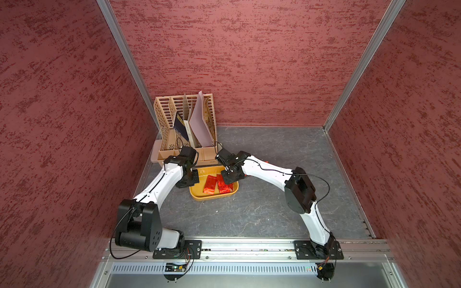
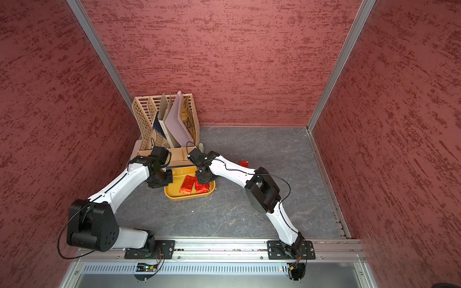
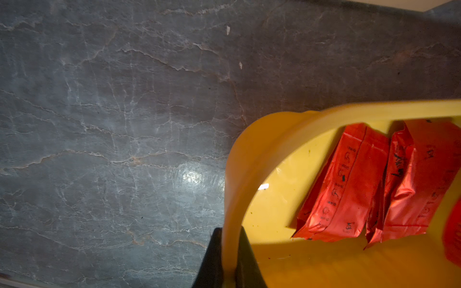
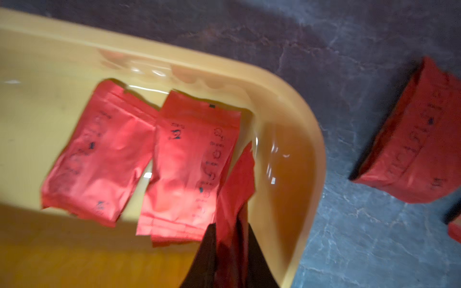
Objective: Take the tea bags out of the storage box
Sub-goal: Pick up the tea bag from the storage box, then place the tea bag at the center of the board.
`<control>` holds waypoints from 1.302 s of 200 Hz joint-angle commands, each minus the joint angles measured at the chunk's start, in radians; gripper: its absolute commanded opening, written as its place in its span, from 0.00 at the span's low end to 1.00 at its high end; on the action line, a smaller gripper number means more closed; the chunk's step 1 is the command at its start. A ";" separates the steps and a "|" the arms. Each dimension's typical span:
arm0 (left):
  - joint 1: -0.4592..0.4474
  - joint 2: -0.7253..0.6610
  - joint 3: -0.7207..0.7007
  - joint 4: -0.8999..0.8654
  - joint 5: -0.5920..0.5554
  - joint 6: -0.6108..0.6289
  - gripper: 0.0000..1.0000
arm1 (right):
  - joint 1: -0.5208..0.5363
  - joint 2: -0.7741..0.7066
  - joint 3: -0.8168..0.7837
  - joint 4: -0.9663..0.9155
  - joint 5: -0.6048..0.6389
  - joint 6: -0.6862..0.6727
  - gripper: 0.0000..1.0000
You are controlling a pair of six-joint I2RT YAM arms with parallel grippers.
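two clamped grips
left gripper (image 3: 230, 239) on storage box (image 3: 374, 109) rim, right gripper (image 4: 230, 229) on tea bag (image 4: 240, 174); only wrist views show this.

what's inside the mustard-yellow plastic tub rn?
Two red foil sachets lie flat side by side in the mustard-yellow plastic tub; a third sachet stands on edge, pinched in the right gripper. The left gripper clamps its rim. Anything beneath the flat ones is covered.
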 commanded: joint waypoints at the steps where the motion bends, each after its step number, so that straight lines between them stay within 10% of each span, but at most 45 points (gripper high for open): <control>1: -0.005 0.006 -0.003 0.007 -0.008 -0.001 0.00 | -0.010 -0.118 -0.037 0.064 -0.068 0.005 0.10; 70: -0.007 0.005 -0.003 0.007 -0.008 -0.002 0.00 | -0.362 -0.421 -0.462 0.306 -0.373 -0.033 0.14; 118: -0.009 0.006 -0.003 0.007 -0.010 -0.002 0.00 | -0.674 -0.358 -0.637 0.429 -0.565 -0.135 0.17; 260: -0.014 0.019 -0.001 0.005 -0.010 -0.002 0.00 | -0.864 -0.148 -0.587 0.453 -0.583 -0.218 0.26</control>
